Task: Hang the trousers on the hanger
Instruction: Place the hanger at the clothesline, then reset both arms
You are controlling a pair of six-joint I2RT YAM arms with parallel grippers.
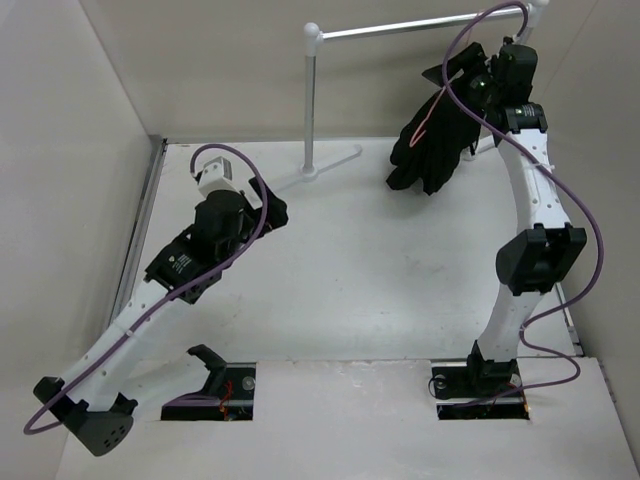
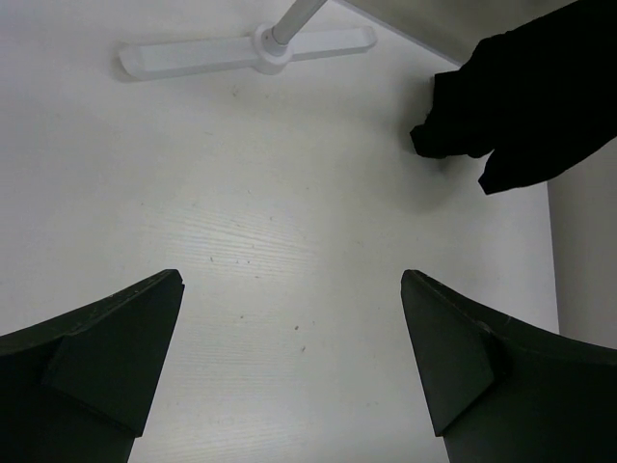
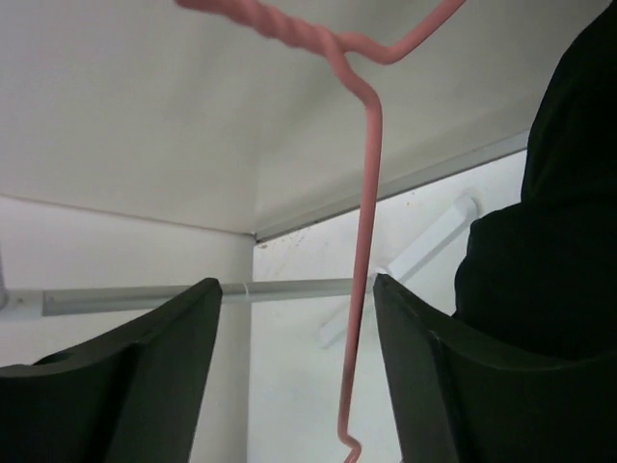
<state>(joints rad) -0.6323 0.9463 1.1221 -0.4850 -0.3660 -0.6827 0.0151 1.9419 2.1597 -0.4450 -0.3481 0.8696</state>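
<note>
White bench (image 1: 350,290), walled by pale panels at the left, the back and the right. Trousers (image 1: 437,140), black and bunched, hang at the far right, raised beside the upper end of the right arm; their lowest fold seems to reach the bench, though the angle leaves this uncertain. Hanger (image 3: 367,193), thin pink wire, lies against the cloth. In the right wrist view its twisted neck is at the top and one strand runs down through the gap of the right claw (image 3: 297,318), whose fingers stand apart, clamping nothing. Rack (image 1: 312,100), white tube, stands at the far edge, its top bar passing above the trousers. Left claw (image 2: 289,367), fingers likewise spread and holding nothing, hovers over bare bench at the left, well apart from the trousers.
</note>
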